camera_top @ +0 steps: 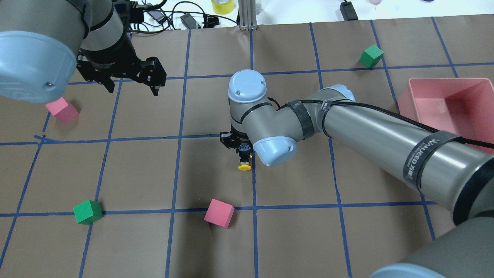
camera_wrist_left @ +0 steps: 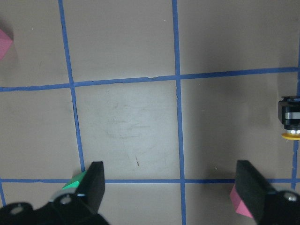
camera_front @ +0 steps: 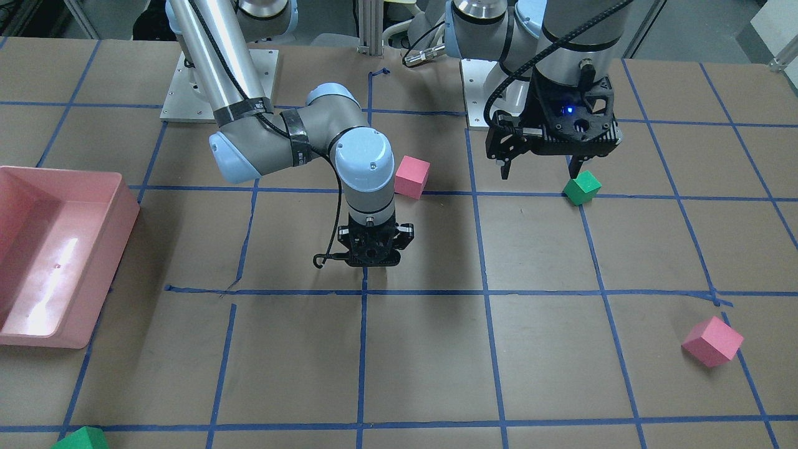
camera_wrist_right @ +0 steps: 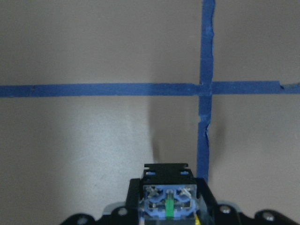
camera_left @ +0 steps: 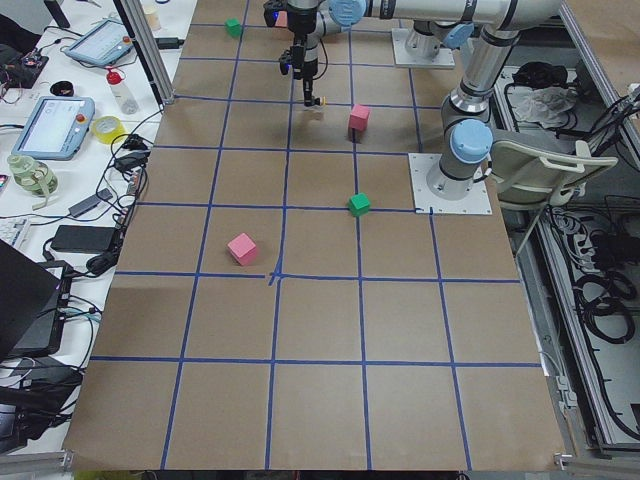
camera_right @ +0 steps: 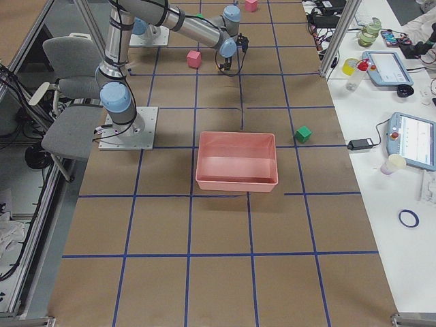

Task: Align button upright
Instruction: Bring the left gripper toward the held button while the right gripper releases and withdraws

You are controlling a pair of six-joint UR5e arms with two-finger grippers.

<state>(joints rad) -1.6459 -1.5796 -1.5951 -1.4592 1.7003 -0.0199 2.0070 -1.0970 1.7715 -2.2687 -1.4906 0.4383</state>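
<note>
The button [camera_top: 244, 162] has a round yellow cap and a black body. My right gripper [camera_top: 242, 153] is shut on it near the table's middle, beside a blue tape crossing. The cap sticks out beyond the fingertips. In the right wrist view the button's whitish base block [camera_wrist_right: 168, 202], with blue terminals, faces the camera between the dark fingers. The left wrist view catches the button [camera_wrist_left: 290, 123] at its right edge. From the front, the right gripper [camera_front: 372, 257] hides the button. My left gripper [camera_front: 541, 169] hangs open and empty above a green cube [camera_front: 581, 188].
A pink bin [camera_top: 444, 83] stands on the robot's right. Pink cubes [camera_top: 219, 213] [camera_top: 61, 110] and green cubes [camera_top: 88, 212] [camera_top: 371, 56] lie scattered over the taped grid. The pink cube [camera_front: 411, 176] sits close behind the right arm's wrist.
</note>
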